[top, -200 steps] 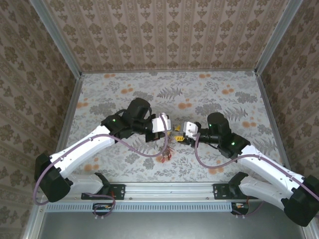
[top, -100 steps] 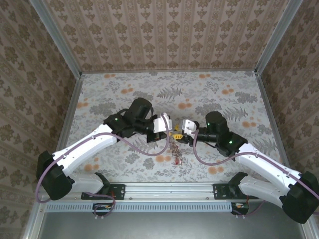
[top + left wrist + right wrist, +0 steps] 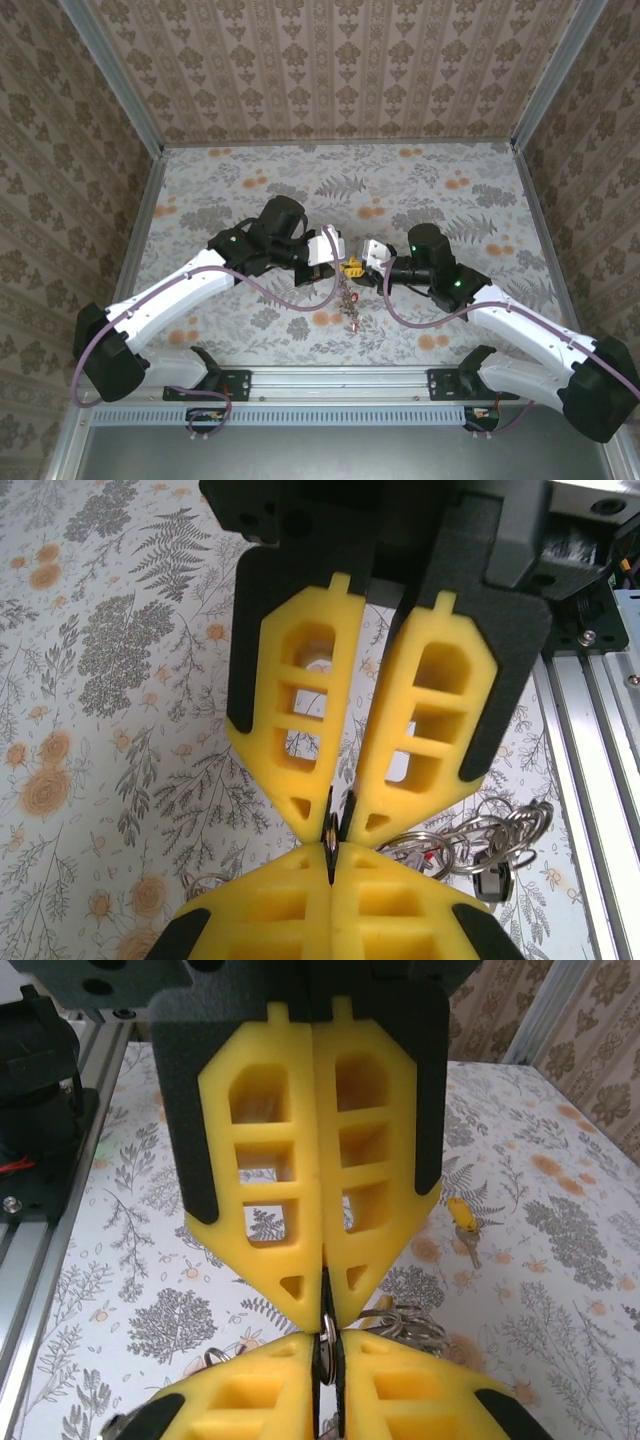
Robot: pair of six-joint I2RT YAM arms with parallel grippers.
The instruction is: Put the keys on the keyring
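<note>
**Q:** At the keyring (image 3: 349,292) — what has changed?
**A:** The right gripper (image 3: 322,1305) has closed in on it and now meets the left gripper (image 3: 333,820) tip to tip. The left fingers are clenched on the ring wire and the right ones are still closing on it, with the keys (image 3: 353,312) dangling below it.
**Q:** Meaning?
**A:** Probably a two-handed hold to part the ring — a yellow key (image 3: 460,1222) lies loose beyond it.
</note>
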